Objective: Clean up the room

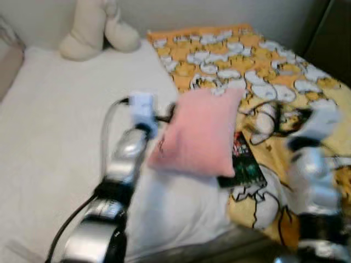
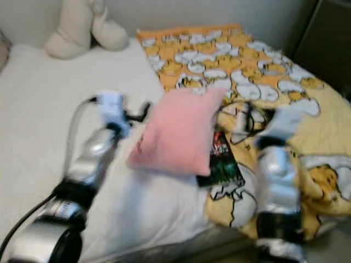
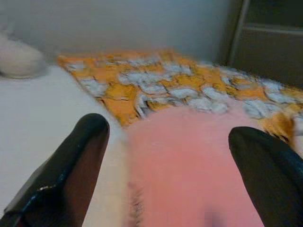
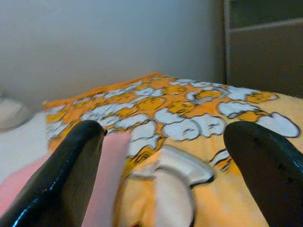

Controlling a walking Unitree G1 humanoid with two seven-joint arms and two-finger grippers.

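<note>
A pink pillow (image 1: pixel 200 131) lies in the middle of the bed, across the edge of an orange and yellow cartoon blanket (image 1: pixel 230 49). My left gripper (image 3: pixel 170 132) is open at the pillow's left edge, and the pillow's pink cloth fills the space between its black fingers (image 3: pixel 80 156). My right gripper (image 4: pixel 163 137) is open too, low over the blanket to the right of the pillow, with the pillow's edge showing between its fingers. A dark book or magazine (image 1: pixel 247 167) sticks out from under the pillow's right side. The pictures are blurred.
A cream plush toy (image 1: pixel 93 27) sits at the head of the white sheet (image 1: pixel 49 126). A whitish cartoon shape with dark outlines is printed on the blanket near my right gripper. A dark cabinet (image 1: pixel 329 33) stands at the far right.
</note>
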